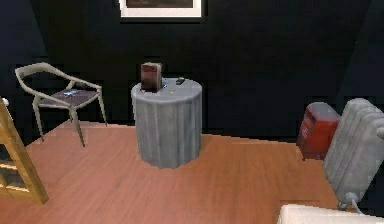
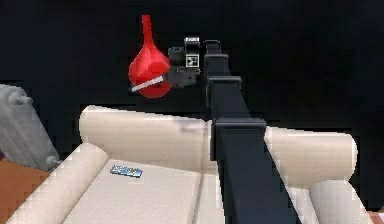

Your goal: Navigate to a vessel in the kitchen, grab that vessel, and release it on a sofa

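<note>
A red vessel (image 2: 148, 65) with a narrow neck and a round belly hangs at the far end of my gripper (image 2: 172, 74), clear of every surface, so the gripper holds it. Behind it is the dark wall. Below it lies a cream sofa (image 2: 140, 175), with its backrest just under the vessel. The dark arm bar (image 2: 240, 140) rises from the bottom edge of the arm side view, across the sofa's seat. A small flat item (image 2: 127, 171) lies on the left seat cushion. A pale corner of the sofa (image 1: 325, 213) sits at the forward view's bottom right.
A grey radiator (image 2: 22, 125) stands left of the sofa and appears as a radiator (image 1: 357, 148) at the forward view's right, beside a red object (image 1: 318, 130). Ahead stand a round grey draped table (image 1: 168, 125) with a small brown box (image 1: 151, 76), a chair (image 1: 60, 95) and a wooden shelf (image 1: 14, 165).
</note>
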